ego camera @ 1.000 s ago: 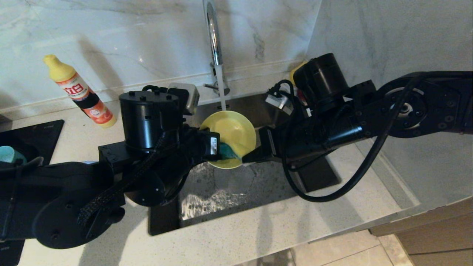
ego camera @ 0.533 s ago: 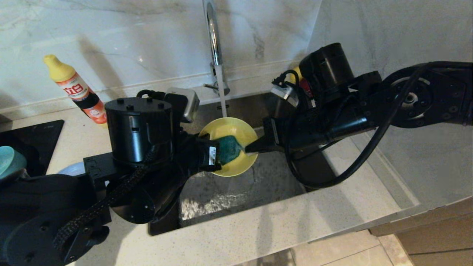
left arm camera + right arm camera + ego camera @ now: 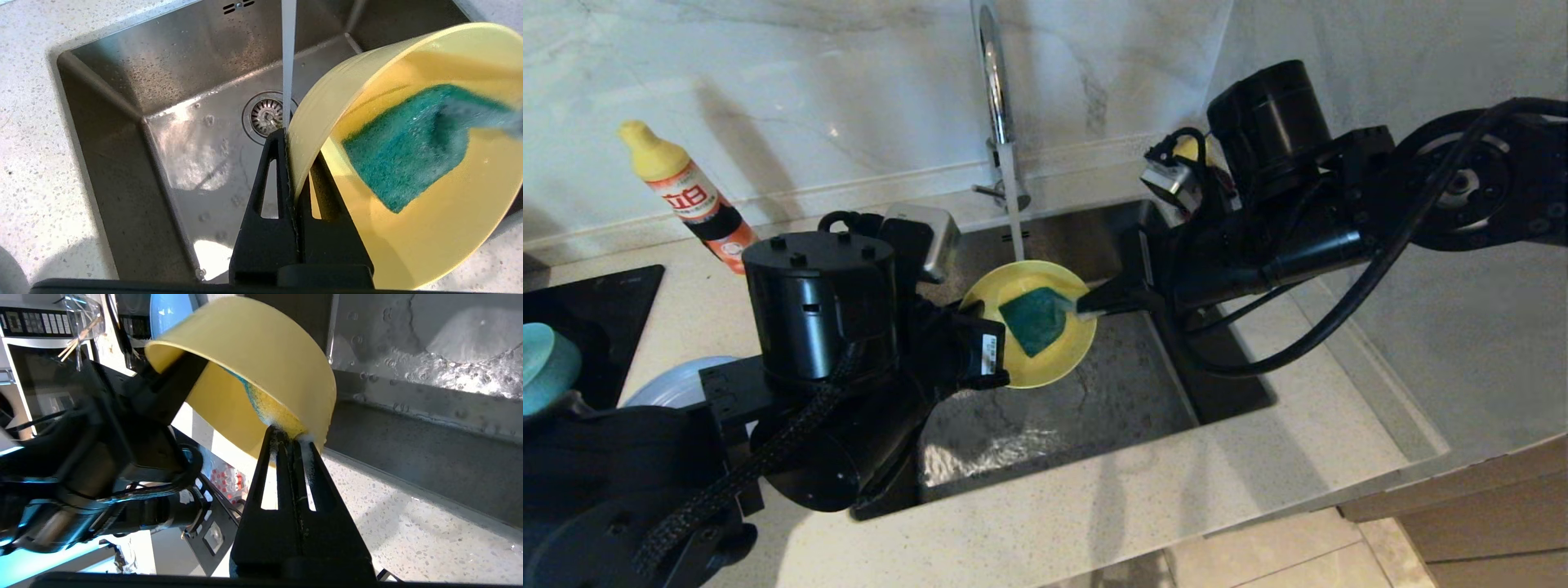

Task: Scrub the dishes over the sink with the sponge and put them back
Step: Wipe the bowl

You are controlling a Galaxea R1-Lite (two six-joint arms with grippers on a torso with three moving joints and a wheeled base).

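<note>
Over the square steel sink, the left gripper pinches the round yellow bowl's rim; the right gripper, at its three o'clock, clamps the green-faced sponge against the inside.

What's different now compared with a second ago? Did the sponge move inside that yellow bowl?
Yes. The right claw slid the sponge from the bowl's near rim up to its middle. The left claw shifted the yellow bowl slightly, out from under the water stream. Both claws stayed clamped, left on the bowl's rim, right on the sponge. The tap kept running into the sink.
</note>
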